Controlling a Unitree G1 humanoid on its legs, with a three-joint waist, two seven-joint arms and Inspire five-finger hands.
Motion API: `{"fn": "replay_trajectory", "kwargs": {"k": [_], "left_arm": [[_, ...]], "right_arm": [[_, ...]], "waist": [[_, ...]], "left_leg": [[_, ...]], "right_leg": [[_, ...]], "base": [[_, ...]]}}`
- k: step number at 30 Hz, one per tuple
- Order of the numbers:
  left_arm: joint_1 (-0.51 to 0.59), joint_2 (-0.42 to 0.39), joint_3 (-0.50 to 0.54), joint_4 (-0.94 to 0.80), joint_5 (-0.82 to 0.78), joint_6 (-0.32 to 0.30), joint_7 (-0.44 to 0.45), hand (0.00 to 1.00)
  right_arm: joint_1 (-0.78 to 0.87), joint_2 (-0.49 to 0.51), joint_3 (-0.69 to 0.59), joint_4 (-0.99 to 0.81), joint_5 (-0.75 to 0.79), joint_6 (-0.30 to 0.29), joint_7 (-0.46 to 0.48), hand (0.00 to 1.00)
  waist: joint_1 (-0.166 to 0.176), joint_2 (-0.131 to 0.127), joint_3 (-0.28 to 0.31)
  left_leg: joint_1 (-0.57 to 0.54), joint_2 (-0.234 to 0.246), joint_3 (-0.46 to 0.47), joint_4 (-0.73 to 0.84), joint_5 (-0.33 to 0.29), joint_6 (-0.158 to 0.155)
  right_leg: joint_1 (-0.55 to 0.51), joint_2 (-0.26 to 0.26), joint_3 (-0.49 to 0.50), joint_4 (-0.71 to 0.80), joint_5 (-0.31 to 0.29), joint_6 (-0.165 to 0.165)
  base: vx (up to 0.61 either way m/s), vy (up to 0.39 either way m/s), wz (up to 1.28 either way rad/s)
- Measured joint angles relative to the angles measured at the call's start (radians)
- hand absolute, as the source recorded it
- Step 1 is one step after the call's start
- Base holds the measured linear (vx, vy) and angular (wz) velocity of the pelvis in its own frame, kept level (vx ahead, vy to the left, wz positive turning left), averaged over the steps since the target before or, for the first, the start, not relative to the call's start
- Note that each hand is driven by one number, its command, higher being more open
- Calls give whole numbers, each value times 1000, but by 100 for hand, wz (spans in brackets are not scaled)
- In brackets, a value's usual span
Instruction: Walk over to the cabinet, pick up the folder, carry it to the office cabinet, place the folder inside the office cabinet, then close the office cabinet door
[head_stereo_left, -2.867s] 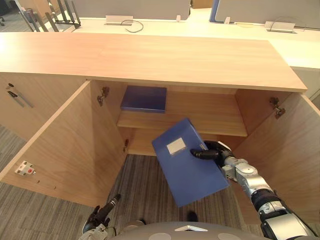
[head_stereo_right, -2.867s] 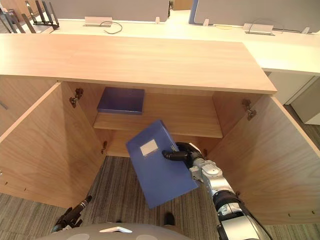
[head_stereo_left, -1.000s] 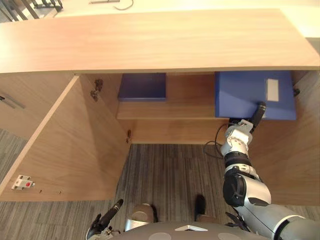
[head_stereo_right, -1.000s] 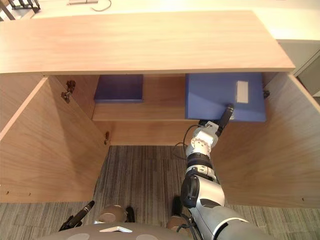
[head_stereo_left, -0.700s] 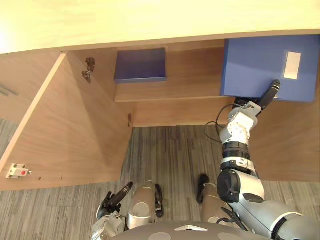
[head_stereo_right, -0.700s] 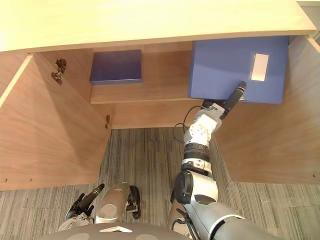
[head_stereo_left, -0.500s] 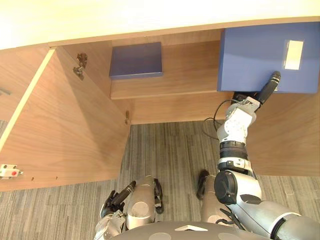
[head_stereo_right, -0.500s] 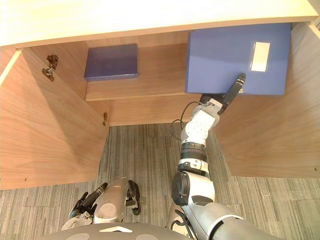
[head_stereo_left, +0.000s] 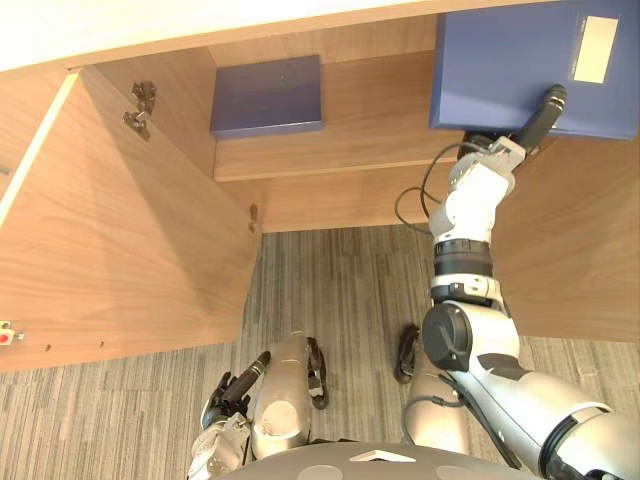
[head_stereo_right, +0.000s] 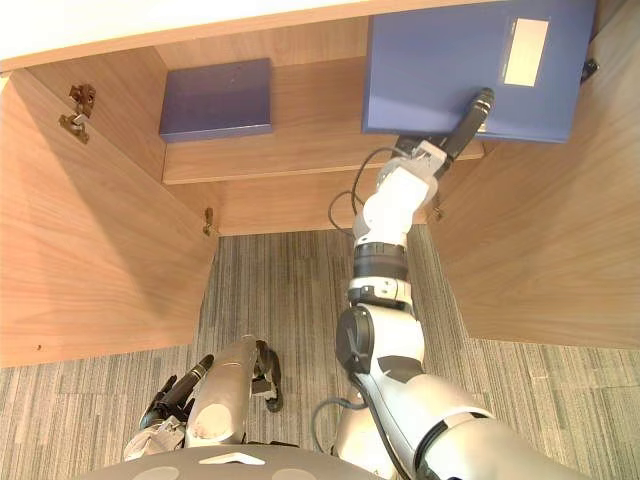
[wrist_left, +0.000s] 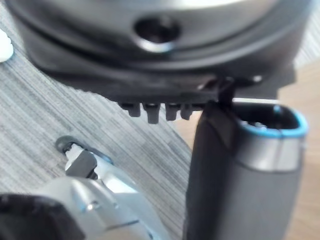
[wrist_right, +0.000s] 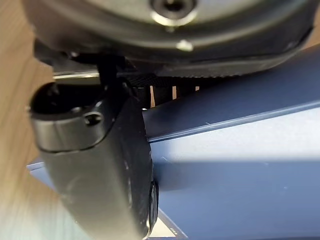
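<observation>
One folder (head_stereo_left: 520, 60) to seat on the shelf (head_stereo_left: 370, 130)
Right hand (head_stereo_left: 538, 112) pinches it, thumb on top; slide it flat and fully in before releasing. Left hand (head_stereo_left: 235, 390) hangs relaxed.

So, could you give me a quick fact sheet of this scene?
Cabinet doors: left door and right door both open
Carried item: blue folder, at the shelf's right end, overhanging its front edge
Right hand: thumb on top of the folder, pinching it
Left hand: low by the carpet, fingers relaxed, holding nothing
Also on shelf: darker blue folder, lying flat at left
</observation>
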Motion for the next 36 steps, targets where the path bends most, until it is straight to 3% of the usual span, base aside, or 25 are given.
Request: {"fn": "replay_trajectory", "kwargs": {"k": [5,12,15,24,36], "left_arm": [[-5,-4,-3,0,0,2,13,100],[-9,-3,-15,-6,0,2,16,100],[-14,-3,-23,-8,0,2,16,100],[-35,17,-44,-28,0,4,16,100],[-62,28,-41,-41,0,4,15,100]], "right_arm": [[-112,-1,-32,59,-18,-1,-10,0],[-272,-84,-29,206,-18,23,-56,0],[-290,-107,-20,238,-18,23,-56,0],[-326,-211,80,246,-18,29,-56,0],[-372,-283,130,278,-19,98,-54,0]], "waist": [[5,16,19],[10,30,25],[10,37,29],[19,59,44],[44,66,47]], "left_leg": [[-21,8,6,11,-1,-1],[-50,11,-22,42,-6,-8],[-56,9,-38,64,-15,-14],[-217,-6,-111,215,-41,-28],[-338,1,-119,284,-46,-35]], "right_leg": [[-30,-4,-6,7,-4,-7],[-55,-17,-34,61,-12,-23],[-57,-31,-53,90,-27,-40],[-180,-64,-65,210,-57,-45],[-301,-69,-56,266,-54,-54]], "base": [[-36,-3,-5],[14,-9,0],[-3,-20,11],[-84,-9,12],[-17,3,-1]]}}
